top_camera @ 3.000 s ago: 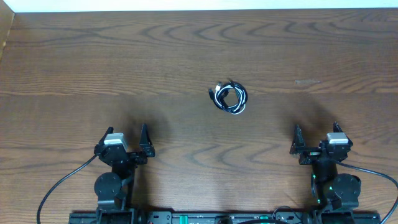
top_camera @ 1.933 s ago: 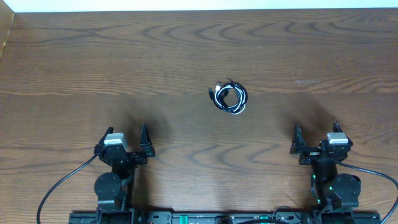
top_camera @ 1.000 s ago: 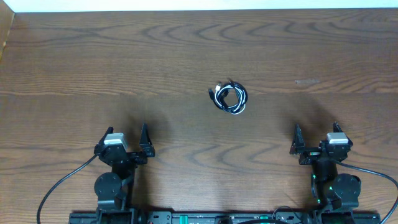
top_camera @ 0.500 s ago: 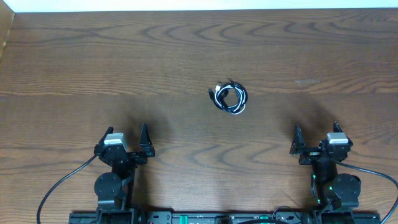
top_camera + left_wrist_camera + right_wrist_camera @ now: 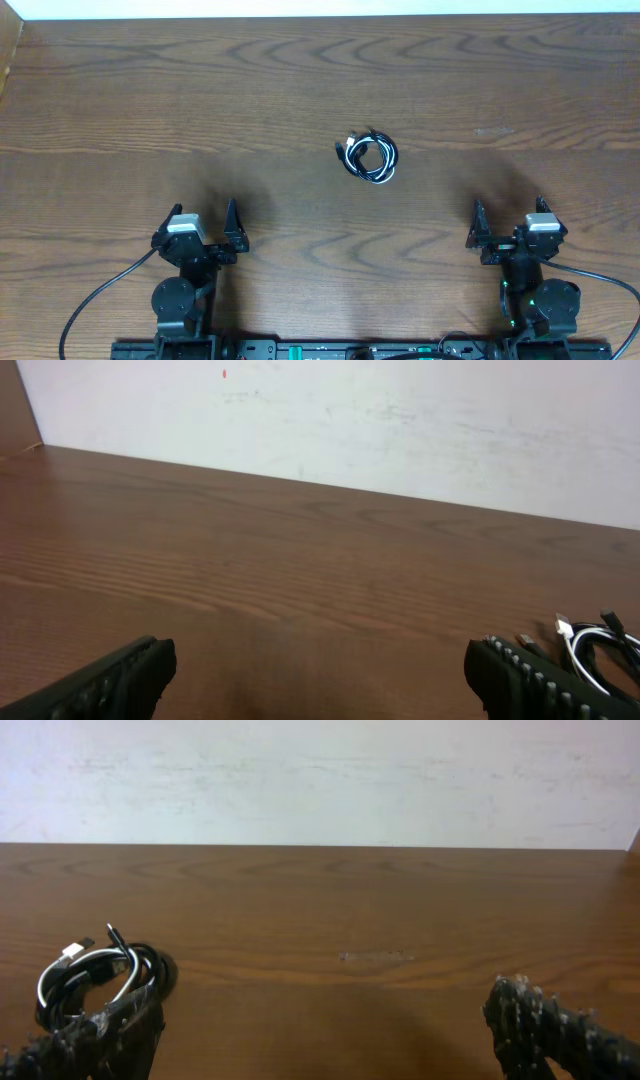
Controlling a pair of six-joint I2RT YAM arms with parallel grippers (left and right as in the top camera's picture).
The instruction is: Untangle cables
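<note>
Black and white thin cords [image 5: 369,157], coiled in 1 small tangle, lie mid-way across the dark wooden table [image 5: 120,100], well apart from the left gripper [image 5: 200,226] and right gripper [image 5: 509,226], both spread wide.

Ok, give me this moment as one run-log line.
stage: pre-grasp | cables: tangled coil on table, untouched | left gripper: open, empty | right gripper: open, empty
</note>
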